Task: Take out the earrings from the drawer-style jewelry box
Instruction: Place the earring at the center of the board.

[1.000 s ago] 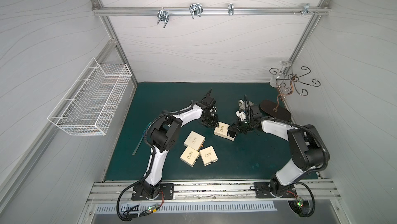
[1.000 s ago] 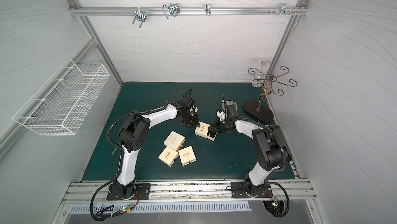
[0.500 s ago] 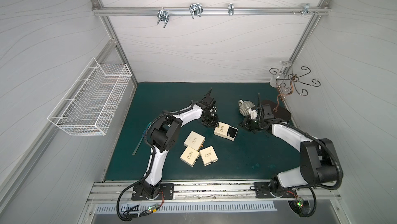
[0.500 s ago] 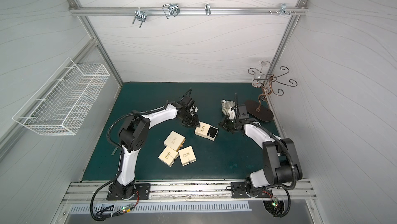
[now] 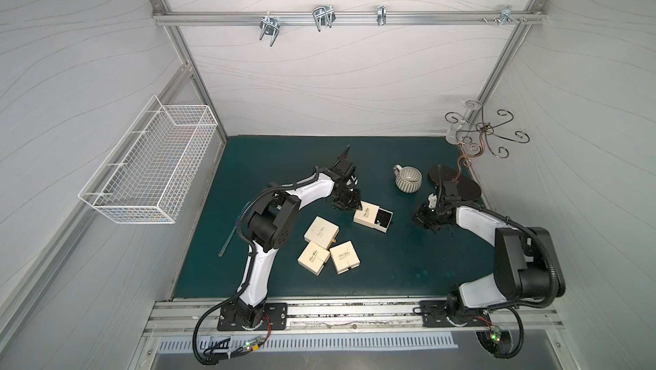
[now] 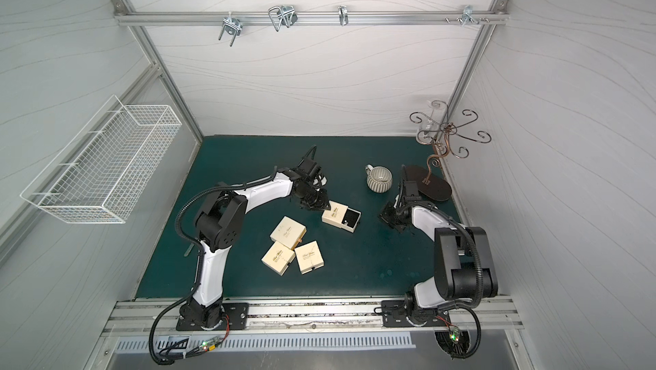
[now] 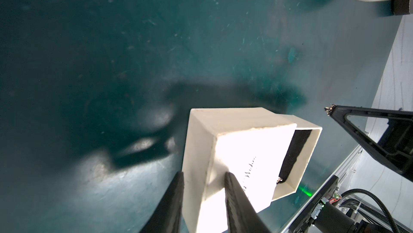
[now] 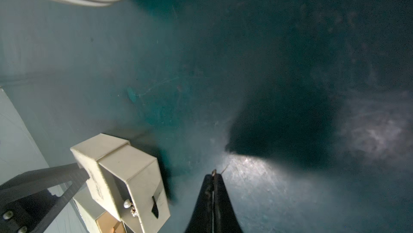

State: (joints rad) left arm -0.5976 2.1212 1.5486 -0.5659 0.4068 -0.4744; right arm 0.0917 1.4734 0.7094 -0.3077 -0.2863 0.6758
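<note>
The open drawer-style jewelry box (image 5: 367, 213) is cream, and its black-lined drawer (image 5: 384, 218) is slid out toward the right arm. My left gripper (image 5: 349, 203) is shut on the box's far corner, one finger (image 7: 176, 189) on each side of its wall. A pearl earring (image 8: 127, 203) and a second small piece (image 8: 134, 212) lie in the drawer. My right gripper (image 5: 420, 217) hangs to the right of the box, apart from it. It is shut on a tiny metal earring (image 8: 214, 171) that pokes out of its tip, also seen in the left wrist view (image 7: 328, 109).
Three closed cream boxes (image 5: 320, 233) (image 5: 313, 257) (image 5: 344, 256) lie in front of the open one. A striped mug (image 5: 409, 179) and the dark oval base (image 5: 458, 187) of a curly hook stand sit behind the right gripper. A wire basket (image 5: 152, 169) hangs on the left wall.
My right gripper has drawn back from the drawer to the right and toward the front, still shut, uncovering the mug. The left gripper and the box have not moved.
</note>
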